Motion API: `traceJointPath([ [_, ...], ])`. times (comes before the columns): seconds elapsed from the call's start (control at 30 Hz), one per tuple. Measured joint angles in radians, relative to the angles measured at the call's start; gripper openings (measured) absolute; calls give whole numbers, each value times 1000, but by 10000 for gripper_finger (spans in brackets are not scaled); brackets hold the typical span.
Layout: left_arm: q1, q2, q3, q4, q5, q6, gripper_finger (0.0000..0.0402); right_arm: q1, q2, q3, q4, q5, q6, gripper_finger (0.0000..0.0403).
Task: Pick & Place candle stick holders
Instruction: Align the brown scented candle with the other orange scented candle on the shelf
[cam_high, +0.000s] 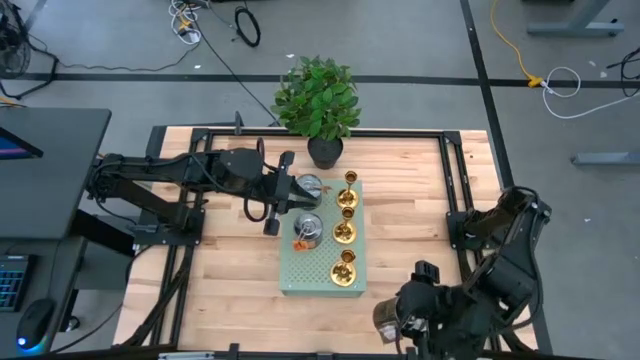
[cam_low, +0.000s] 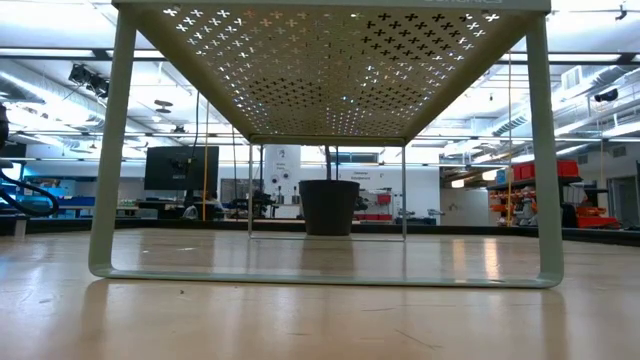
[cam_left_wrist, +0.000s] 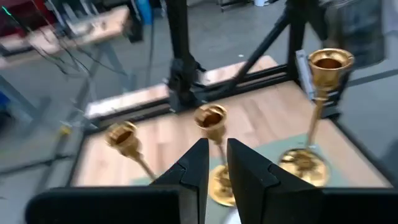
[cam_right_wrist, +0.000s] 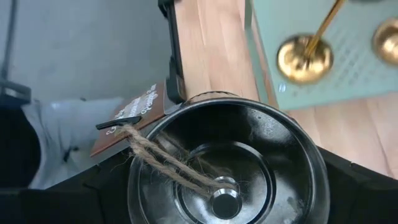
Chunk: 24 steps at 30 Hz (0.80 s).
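A wooden table (cam_high: 200, 290) carries a green board (cam_high: 322, 280) with three gold holders (cam_high: 345, 228) and two silver ones (cam_high: 308, 229). The left gripper (cam_high: 281, 193), slightly open, hovers there. The right gripper (cam_high: 392, 318) pinches the third silver holder (cam_right_wrist: 227, 165) near the table's front edge.

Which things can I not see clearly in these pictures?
- Low view: the holders on top of the green board are hidden by the board itself.
- Right wrist view: the right gripper's fingers are partly hidden behind the silver holder filling much of the picture.
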Motion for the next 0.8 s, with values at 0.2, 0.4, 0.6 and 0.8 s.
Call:
traceJointPath([
  [0.2,0,0,0,20,-30,33,67,-20,0,27,6,14,-60,341],
  [0.4,0,0,0,20,-30,31,67,-49,0,27,43,-8,-113,341],
  [0.6,0,0,0,36,-30,28,67,-70,0,27,144,-11,-205,341],
  [0.8,-1,0,0,105,-14,-42,67,-83,0,27,176,-17,-246,341],
])
